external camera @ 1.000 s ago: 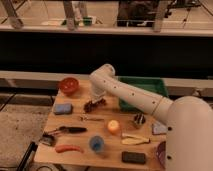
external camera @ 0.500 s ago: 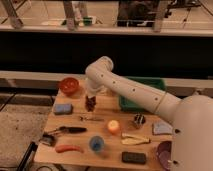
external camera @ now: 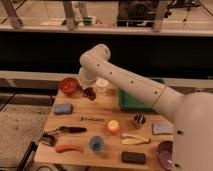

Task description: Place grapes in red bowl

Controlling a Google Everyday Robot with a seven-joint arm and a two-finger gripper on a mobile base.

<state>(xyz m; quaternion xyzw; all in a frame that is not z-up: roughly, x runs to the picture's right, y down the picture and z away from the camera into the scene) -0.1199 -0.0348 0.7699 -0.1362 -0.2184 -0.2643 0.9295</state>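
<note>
One shift matters: the grapes have travelled with the claw across the table and are now just beside the red bowl, not in it. The claw holds them; the drop remains.

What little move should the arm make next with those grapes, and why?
Probably a short sideways shift until the grapes are over the red bowl. The gripper sits right above the grapes, and they look just beside the bowl's rim rather than over its inside, so from here they would likely miss it.
</note>
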